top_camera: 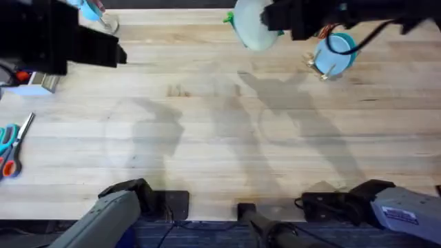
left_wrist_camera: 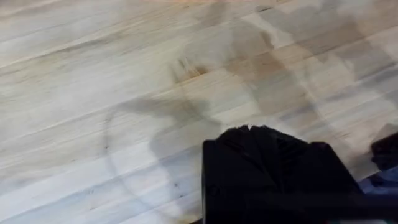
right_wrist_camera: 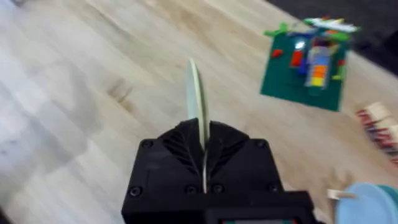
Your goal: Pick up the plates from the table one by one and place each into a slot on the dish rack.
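The table (top_camera: 220, 138) lies bare across its middle, planks marked only by arm shadows. At its far edge, right of centre, the rack (top_camera: 318, 67) already holds the blue plate (top_camera: 335, 54) and a teal one upright, so two plates look done. The cream plate (top_camera: 256, 26) is lifted, clamped on edge by the right gripper (right_wrist_camera: 200, 146), whose fingers close on its rim in the right wrist view; it hangs over the far edge, near the rack but not yet in a slot. What is left, I judge, is carrying it across and lowering it between the dowels beside the blue one.

The left gripper (left_wrist_camera: 267, 162) hovers above empty wood, and its fingers are closed. The right arm covers part of the cream plate from overhead, and the rack's dowels are mostly hidden by the blue plate, so the free slots are hard to make out. Scissors (top_camera: 12, 148) sit cut off at the left edge.
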Robot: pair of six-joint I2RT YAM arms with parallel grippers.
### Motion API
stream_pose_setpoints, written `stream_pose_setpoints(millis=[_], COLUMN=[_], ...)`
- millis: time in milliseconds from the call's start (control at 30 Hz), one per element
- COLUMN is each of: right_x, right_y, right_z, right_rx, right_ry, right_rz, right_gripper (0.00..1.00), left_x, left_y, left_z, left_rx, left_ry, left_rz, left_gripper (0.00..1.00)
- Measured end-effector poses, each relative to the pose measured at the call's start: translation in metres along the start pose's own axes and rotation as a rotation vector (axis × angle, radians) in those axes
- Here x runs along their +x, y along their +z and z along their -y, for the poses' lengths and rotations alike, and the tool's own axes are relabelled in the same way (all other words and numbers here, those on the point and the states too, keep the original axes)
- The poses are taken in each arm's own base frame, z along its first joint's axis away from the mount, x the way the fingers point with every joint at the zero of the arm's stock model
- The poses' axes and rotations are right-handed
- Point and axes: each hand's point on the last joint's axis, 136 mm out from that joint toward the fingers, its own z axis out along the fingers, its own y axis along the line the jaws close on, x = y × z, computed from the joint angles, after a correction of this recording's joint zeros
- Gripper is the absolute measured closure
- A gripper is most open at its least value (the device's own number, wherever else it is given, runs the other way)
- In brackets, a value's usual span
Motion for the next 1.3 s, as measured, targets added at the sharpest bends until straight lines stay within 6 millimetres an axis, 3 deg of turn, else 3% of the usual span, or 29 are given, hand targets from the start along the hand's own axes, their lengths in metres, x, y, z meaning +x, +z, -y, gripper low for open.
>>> stream_pose_setpoints(millis=[300,333,500,533,567,1100,1300], right_x=[-0.004,-0.005,-0.005,-0.004,-0.003,-0.002,0.008], right_y=[-0.054,-0.058,-0.066,-0.066,-0.066,-0.066,-0.072], right_z=[0.022,0.023,0.026,0.027,0.027,0.029,0.049], right_rx=[0.204,0.214,0.245,0.246,0.246,0.257,0.300], right_ry=[-0.140,-0.148,-0.168,-0.170,-0.172,-0.187,-0.185], right_rz=[0.026,0.029,0.029,0.024,0.020,0.015,-0.027], right_gripper=[0.973,0.973,0.972,0.973,0.973,0.973,0.973], left_x=[0.005,0.005,0.006,0.006,0.006,0.018,0.024], left_y=[-0.012,-0.012,-0.012,-0.012,-0.012,-0.012,-0.012], left_z=[0.003,0.003,0.002,0.002,0.002,0.008,0.011], left_rx=[-0.046,-0.048,-0.051,-0.051,-0.052,-0.030,-0.019], left_ry=[0.012,0.012,0.008,0.003,0.003,-0.022,-0.034], left_rz=[0.030,0.027,0.025,0.024,0.023,-0.024,-0.048], left_gripper=[0.960,0.920,0.140,0.049,0.019,0.007,0.007])
